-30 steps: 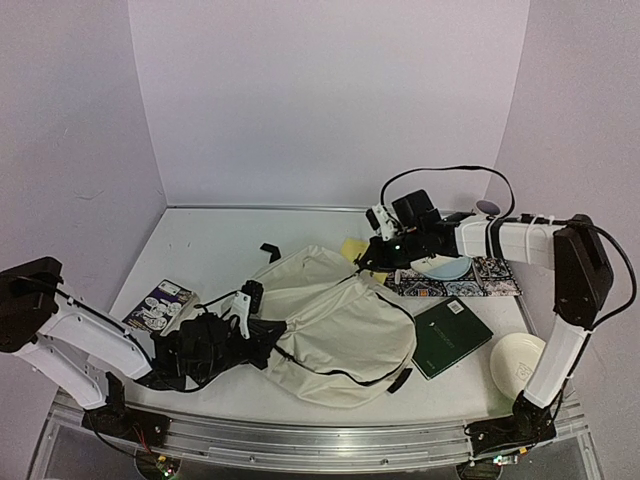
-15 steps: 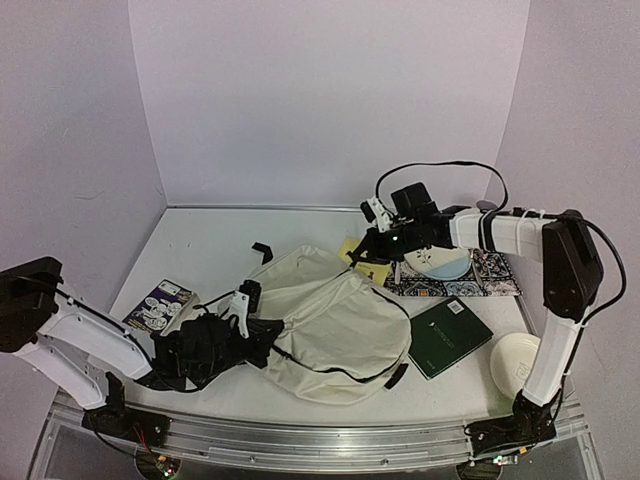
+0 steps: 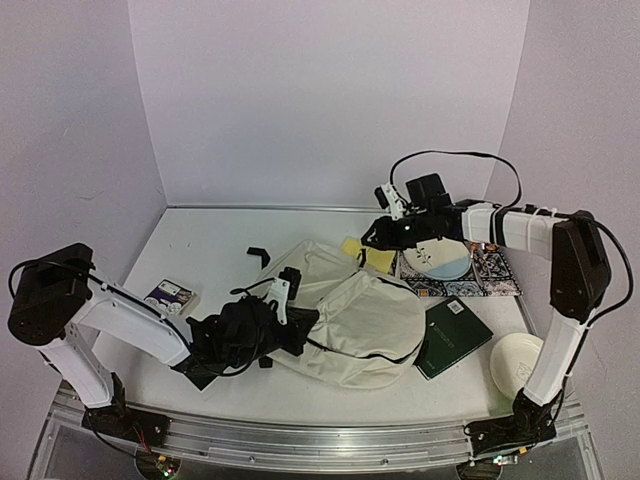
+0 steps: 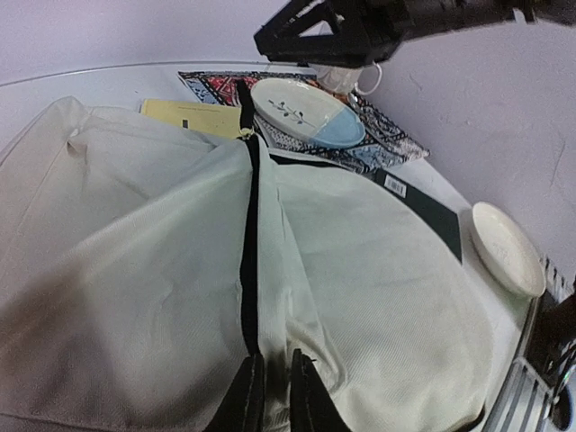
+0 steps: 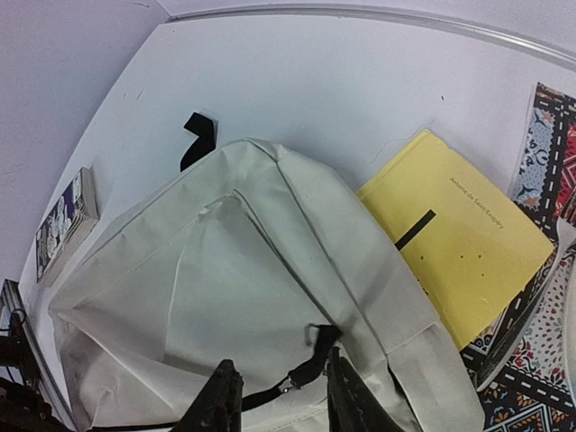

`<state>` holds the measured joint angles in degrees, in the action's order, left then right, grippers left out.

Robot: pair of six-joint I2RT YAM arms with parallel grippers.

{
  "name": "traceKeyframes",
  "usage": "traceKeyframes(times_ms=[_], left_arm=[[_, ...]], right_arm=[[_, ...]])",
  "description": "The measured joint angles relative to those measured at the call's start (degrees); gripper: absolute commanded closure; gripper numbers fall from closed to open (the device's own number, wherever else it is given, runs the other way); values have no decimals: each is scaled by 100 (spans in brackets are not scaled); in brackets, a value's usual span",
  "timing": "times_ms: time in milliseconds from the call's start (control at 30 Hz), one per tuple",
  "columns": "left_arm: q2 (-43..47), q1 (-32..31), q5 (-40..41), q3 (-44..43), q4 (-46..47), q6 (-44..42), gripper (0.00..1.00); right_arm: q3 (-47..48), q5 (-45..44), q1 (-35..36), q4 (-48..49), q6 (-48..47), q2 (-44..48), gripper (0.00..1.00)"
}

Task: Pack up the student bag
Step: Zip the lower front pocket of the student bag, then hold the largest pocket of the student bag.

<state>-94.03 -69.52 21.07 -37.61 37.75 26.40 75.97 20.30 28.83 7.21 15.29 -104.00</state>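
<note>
The student bag (image 3: 350, 315), cream fabric with black zipper lines, lies slumped in the middle of the table. My left gripper (image 3: 283, 300) is at its near-left edge. In the left wrist view the left gripper (image 4: 274, 396) pinches a fold of the bag's cloth (image 4: 360, 270) next to a black zipper line (image 4: 249, 234). My right gripper (image 3: 372, 235) hovers over the bag's far end. In the right wrist view the right gripper (image 5: 281, 400) stands open above the bag (image 5: 225, 297). A black zipper pull (image 5: 310, 360) lies loose between its fingers.
A yellow book (image 3: 365, 252) lies against the bag's far side. A blue-and-white plate (image 3: 440, 262) rests on a patterned mat (image 3: 490, 275). A dark green notebook (image 3: 452, 335) and a white dish (image 3: 518, 362) sit at the right, a small illustrated book (image 3: 170, 296) at the left.
My right gripper has opened and let the black pull drop onto the bag. My left arm has moved right with the bag's edge, bunching the bag toward the right.
</note>
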Motion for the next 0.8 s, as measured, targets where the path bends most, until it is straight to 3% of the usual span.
traceKeyframes(times_ms=[167, 367, 667, 800], left_arm=[[53, 63, -49, -209, -302, 376, 60], [666, 179, 5, -211, -1344, 1158, 42], [1212, 234, 115, -415, -3851, 2684, 28], [1646, 234, 97, -241, -4403, 3340, 21]], right_arm=[[-589, -293, 387, -72, -214, 778, 59], [-1177, -763, 1260, -275, -422, 1624, 57], [-1528, -1278, 2530, -887, -503, 1914, 57], [-1497, -1499, 3035, -1146, -528, 1864, 58]])
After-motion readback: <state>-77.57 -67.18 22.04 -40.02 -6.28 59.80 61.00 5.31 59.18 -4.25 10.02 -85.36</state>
